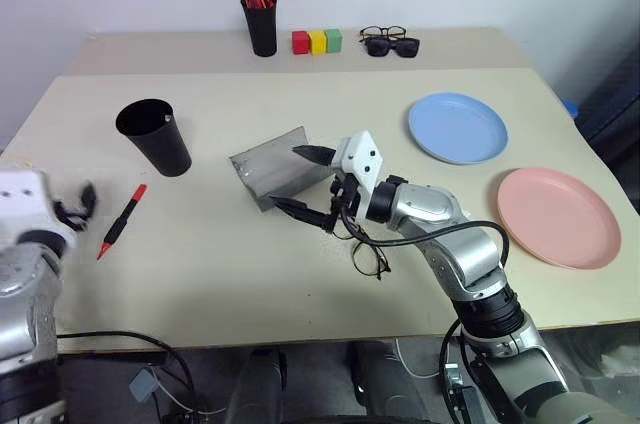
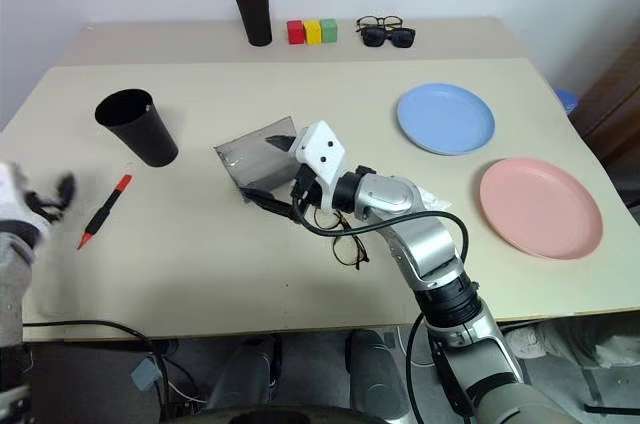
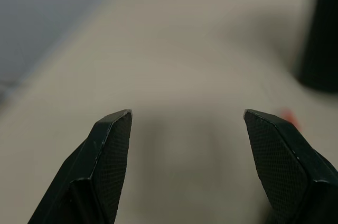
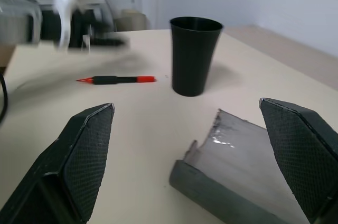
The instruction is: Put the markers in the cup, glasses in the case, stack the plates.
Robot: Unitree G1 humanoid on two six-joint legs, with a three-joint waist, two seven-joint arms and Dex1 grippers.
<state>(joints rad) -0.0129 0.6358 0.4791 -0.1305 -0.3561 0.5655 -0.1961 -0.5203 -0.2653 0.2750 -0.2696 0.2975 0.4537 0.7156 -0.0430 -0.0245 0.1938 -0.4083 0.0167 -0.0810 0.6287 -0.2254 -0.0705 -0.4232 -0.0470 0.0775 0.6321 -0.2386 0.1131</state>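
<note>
- Soft, even indoor light falls on the pale table (image 1: 300,274), probably from overhead.
- The black cup (image 1: 155,136) and the plates cast only faint, short shadows.
- The grey case (image 4: 237,171) carries a small glare patch.
- The left wrist view is heavily blurred beyond its fingers (image 3: 108,155).
- The left gripper (image 1: 75,206) is smeared by motion.

No writing, label, brand, number or sign can be read anywhere — not on the black cup (image 1: 156,136), the grey case (image 1: 272,166), the red marker (image 1: 123,220), the blue plate (image 1: 457,127) or the pink plate (image 1: 557,216). The three coloured blocks (image 1: 317,41) at the back of the table show plain faces — no letters or digits.
</note>
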